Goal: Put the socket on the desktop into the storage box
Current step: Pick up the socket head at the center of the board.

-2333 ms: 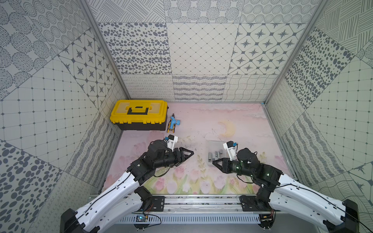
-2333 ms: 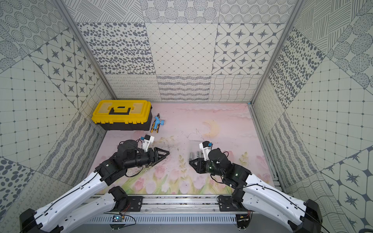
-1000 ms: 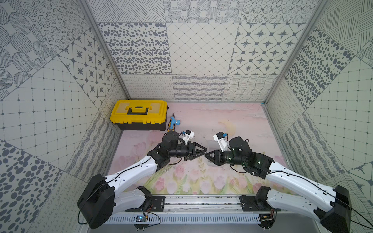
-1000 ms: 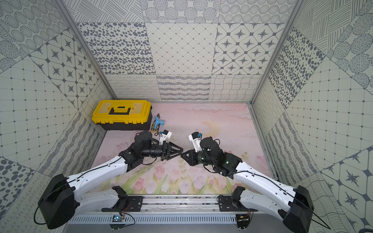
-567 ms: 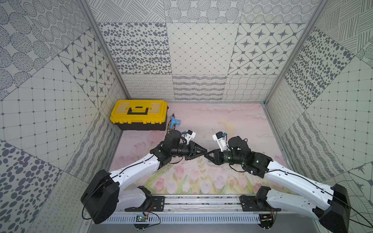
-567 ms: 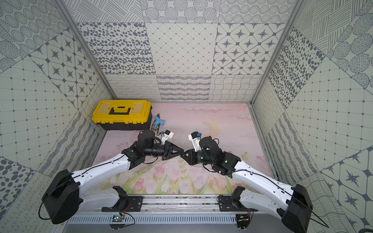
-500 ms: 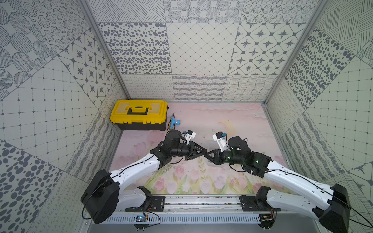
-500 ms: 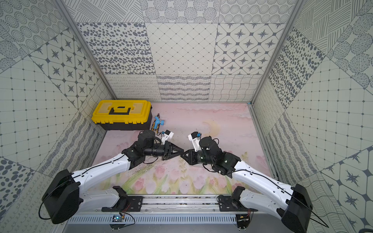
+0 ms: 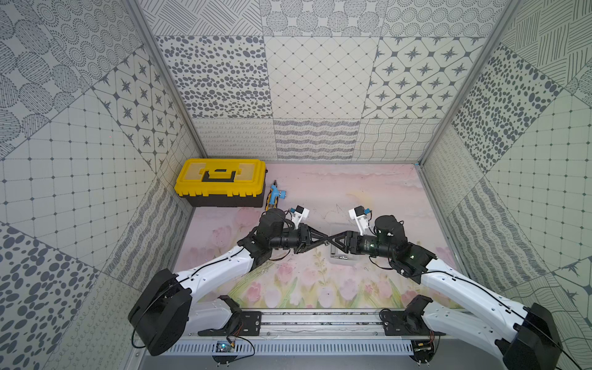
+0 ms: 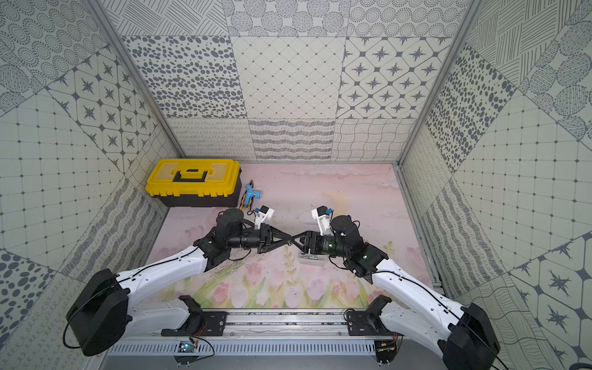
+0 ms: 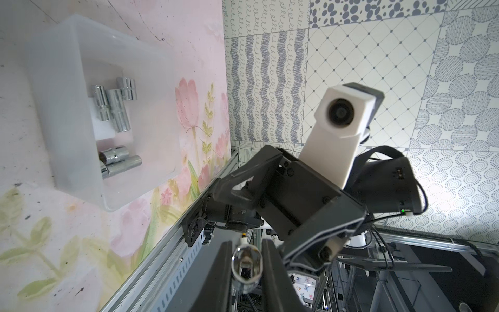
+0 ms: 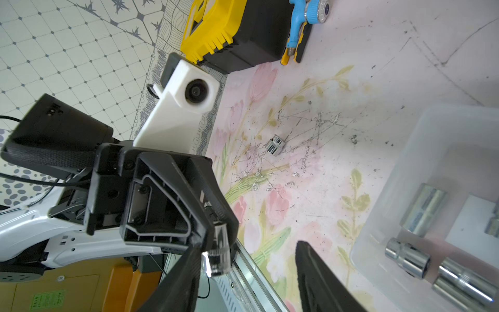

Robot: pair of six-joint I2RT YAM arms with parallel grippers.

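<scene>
Two arms meet tip to tip above the middle of the table (image 9: 368, 189). The left hand (image 9: 324, 240) is closed narrow on a small chrome socket (image 11: 246, 264). In the left wrist view the socket shows end-on, pinched between the two black fingers, with both pressing its sides. The socket is off the table, in the air between the two hands.

The right hand (image 12: 248, 247) points straight at the left one, and its jaws stand wide apart with nothing gripped between them. In the right wrist view the socket's lower end sits at the tip of one right finger (image 12: 183, 281), while the other finger is well clear of it. I cannot tell whether that near finger touches the socket or only lies just beside it.

The storage box (image 11: 40, 67), a shallow frosted tray, rests on the table on the right arm's side. In both top views it is partly hidden under the right hand, with its near edge showing (image 10: 307, 258). Five chrome sockets (image 11: 117, 110) lie on their sides inside it: three close together over a white label and two side by side nearer one end.

One loose socket (image 12: 275, 145) lies on the table among dark scuff marks, well apart from the box.

At the far left corner of the table a black toolbox (image 9: 221, 179) with a yellow lid stands against the wall. A blue and yellow tool (image 9: 275, 198) lies just beside it.
</scene>
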